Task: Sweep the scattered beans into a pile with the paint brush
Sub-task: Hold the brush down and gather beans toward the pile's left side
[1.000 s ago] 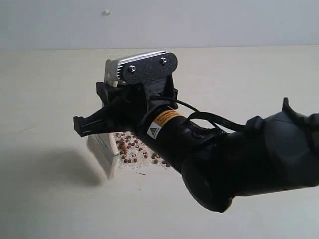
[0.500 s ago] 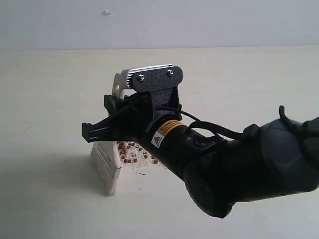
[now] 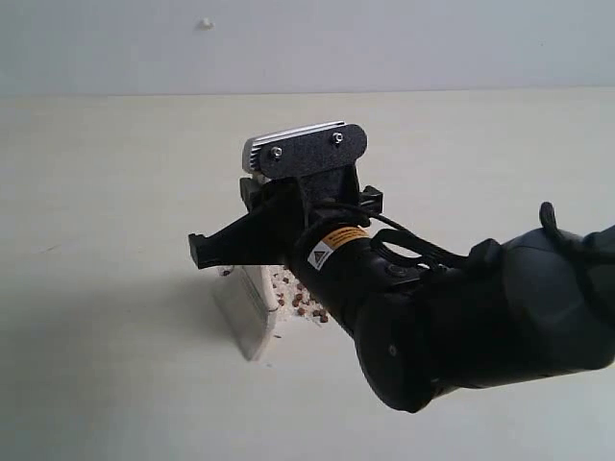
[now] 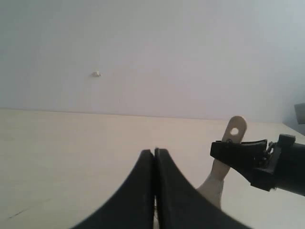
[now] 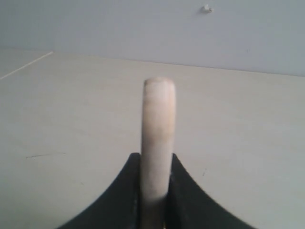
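Soft, even, fairly bright light fills all three views. In the exterior view a faint, diffuse shadow spreads over the table (image 3: 96,192) left of the paint brush (image 3: 248,322). In the wrist views the left gripper (image 4: 153,153) and right gripper (image 5: 155,156) look blurred, dark and featureless.

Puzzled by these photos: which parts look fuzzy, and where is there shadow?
Exterior view: soft, even light; a faint shadow on the table left of the paint brush. Left wrist view: the shut left gripper, close up, is blurred. Right wrist view: the brush handle is soft-edged, near the lens.
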